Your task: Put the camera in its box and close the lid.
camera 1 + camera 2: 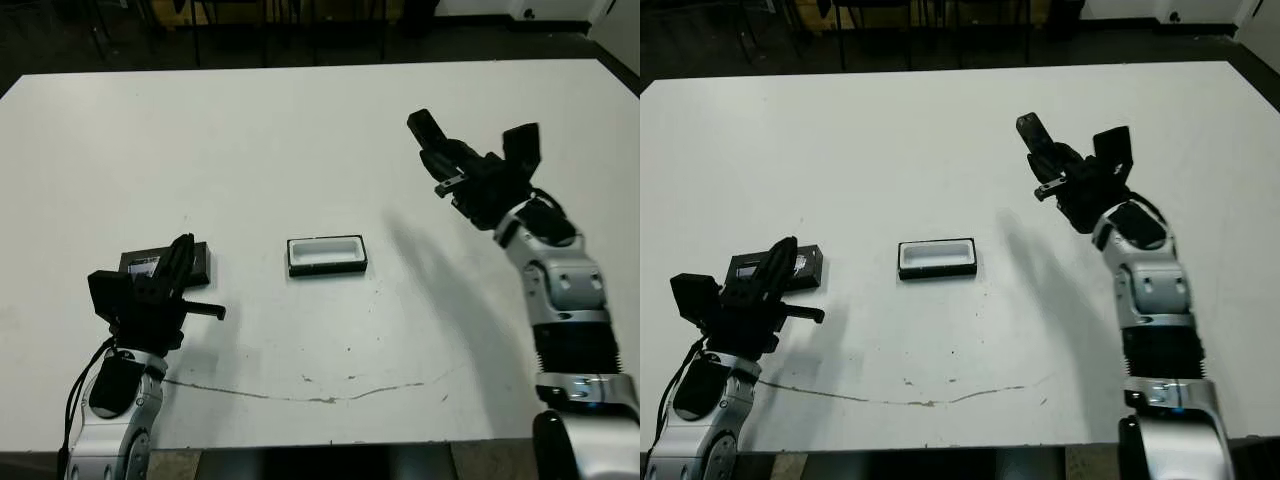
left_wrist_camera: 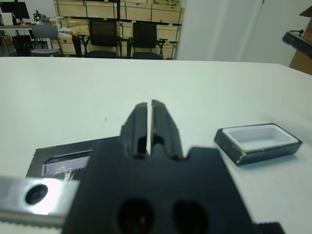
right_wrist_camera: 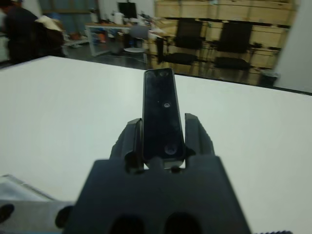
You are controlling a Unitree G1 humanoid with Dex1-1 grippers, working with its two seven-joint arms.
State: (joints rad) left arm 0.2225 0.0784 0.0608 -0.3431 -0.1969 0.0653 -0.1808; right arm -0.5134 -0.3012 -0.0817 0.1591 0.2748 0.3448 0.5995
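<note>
I see my right gripper (image 3: pixel 163 141) raised at 2 o'clock, clamped on the slim black glossy camera (image 3: pixel 162 114). Shallow black-rimmed, white-lined box (image 1: pixel 326 255) sits mid-table, uncovered. Flat black labelled lid (image 1: pixel 150 264) lies at 9 o'clock of it, under my left gripper (image 2: pixel 149 127), fingers closed, empty

I count one camera (image 3: pixel 163 116), a single slim black slab. I count one box (image 1: pixel 326 255), a white-lined tray with a black rim. I count one lid (image 1: pixel 201 262), a flat black panel with a small pale label. I see two grippers, the left gripper (image 2: pixel 149 127) and the right gripper (image 3: pixel 163 136), and one white table (image 1: pixel 300 140) beneath it all.
</note>
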